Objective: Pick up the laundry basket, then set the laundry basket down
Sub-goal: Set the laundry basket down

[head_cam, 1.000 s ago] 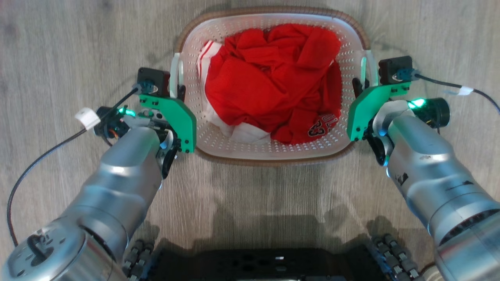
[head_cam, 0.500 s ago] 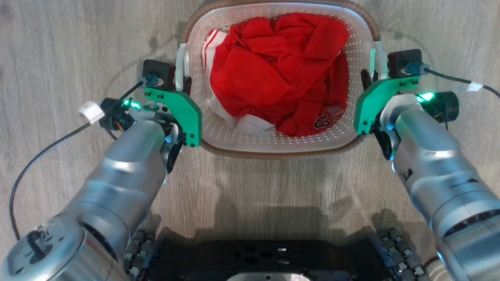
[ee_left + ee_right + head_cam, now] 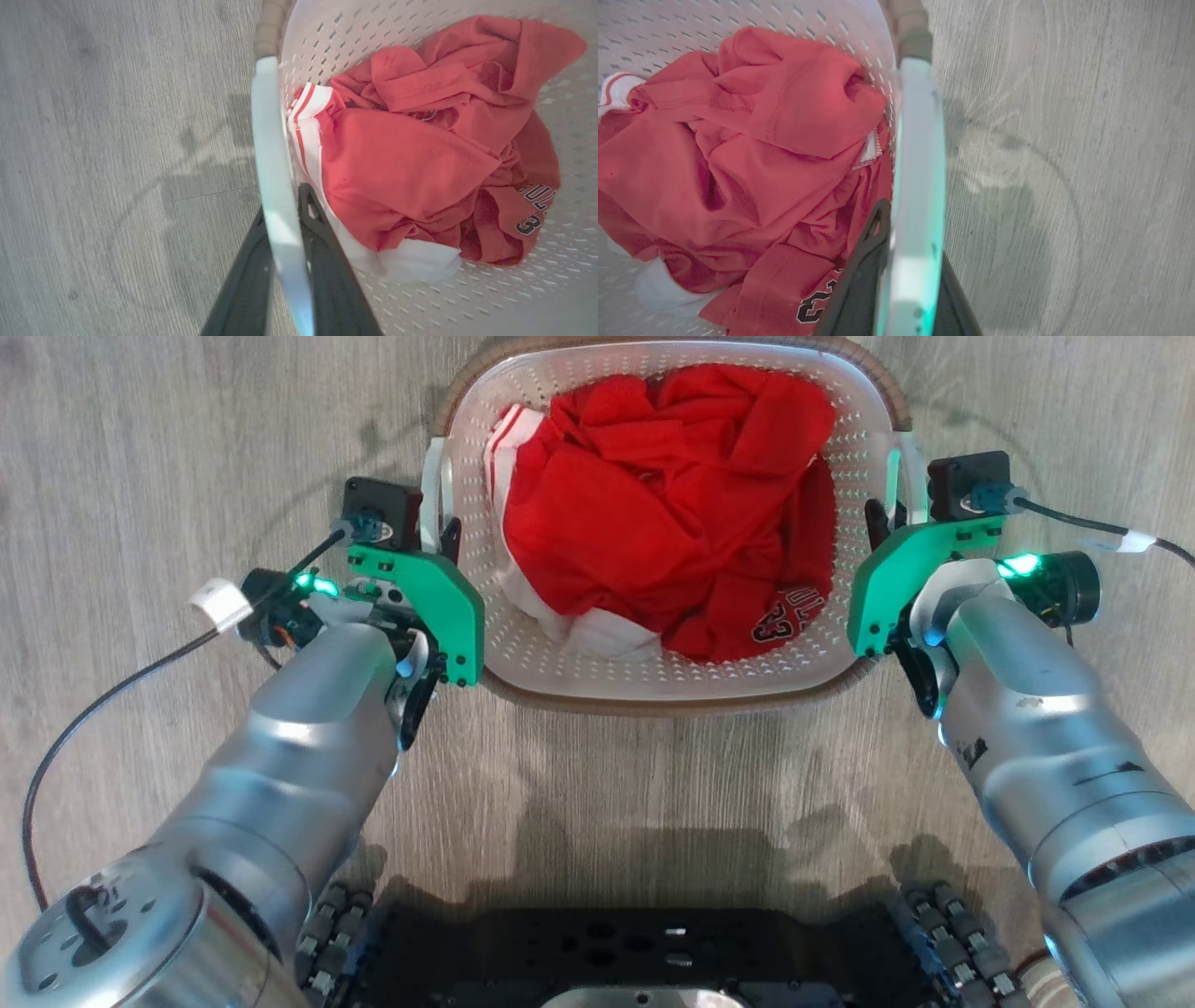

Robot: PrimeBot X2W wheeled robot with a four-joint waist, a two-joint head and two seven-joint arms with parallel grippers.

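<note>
At upper centre, the laundry basket (image 3: pixel 653 683) is flanked by left pincer (image 3: pixel 446 537) and right pincer (image 3: pixel 878 523), each clamped on a side handle (image 3: pixel 273 140).

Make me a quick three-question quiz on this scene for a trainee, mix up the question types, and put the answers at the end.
1. True or false: the left tool has one finger on each side of a white handle of the laundry basket.
2. Multiple choice: what lies in the basket? A. crumpled red clothing. B. folded blue towels. C. nothing.
3. Short answer: what is the right tool closed on?

Key
1. True.
2. A.
3. The basket's other handle.
</note>
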